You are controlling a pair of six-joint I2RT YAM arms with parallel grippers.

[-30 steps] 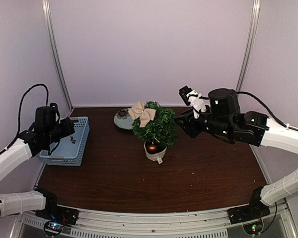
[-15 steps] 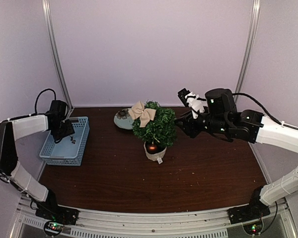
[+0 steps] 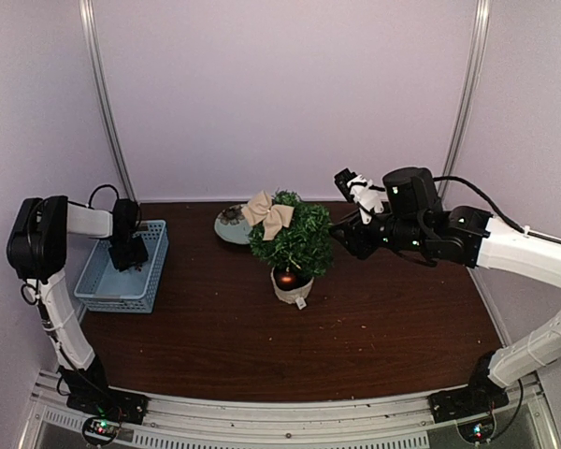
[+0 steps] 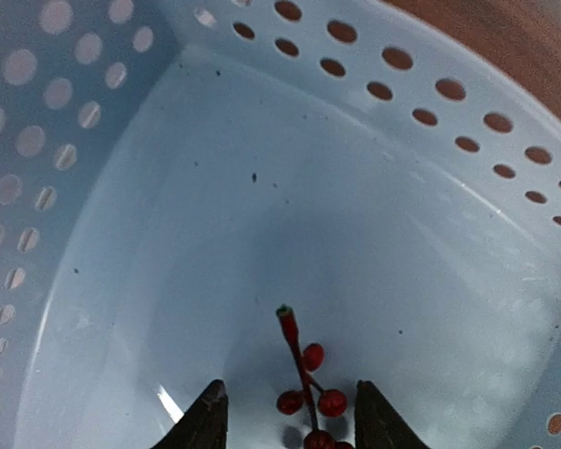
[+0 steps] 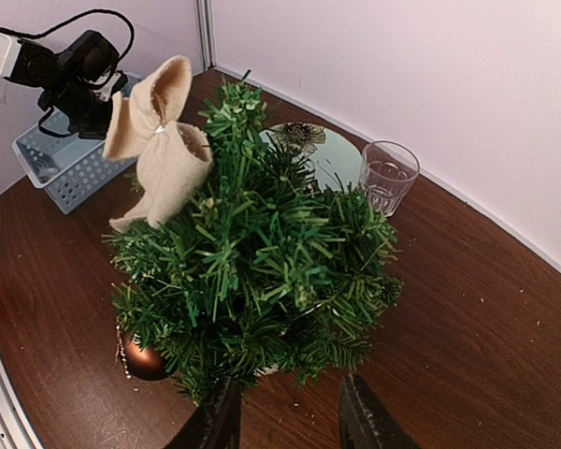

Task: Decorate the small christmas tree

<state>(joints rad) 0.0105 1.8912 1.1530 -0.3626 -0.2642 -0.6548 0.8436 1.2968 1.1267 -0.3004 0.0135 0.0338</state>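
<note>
The tree (image 3: 293, 238) on the desk (image 3: 215, 346) looks light and tippy: steady it by the pot (image 3: 292, 286). Your left end effector (image 4: 287, 404) straddles a flimsy sprig (image 4: 297, 360), half-open, empty; right end effector (image 5: 288, 400) part-open, empty.

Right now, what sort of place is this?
Probably a robot test booth: plain pale walls around a brown table, left arm and right arm mounted at its edge, small christmas tree on it.

2 arms: left arm (image 3: 86, 221) and right arm (image 3: 528, 251), white shells, black joints. Black cables (image 3: 101, 187) loop off both. Ends: left gripper (image 4: 288, 398), right gripper (image 5: 288, 402), black and tapered. Bases (image 3: 107, 404) carry small lights.
</note>
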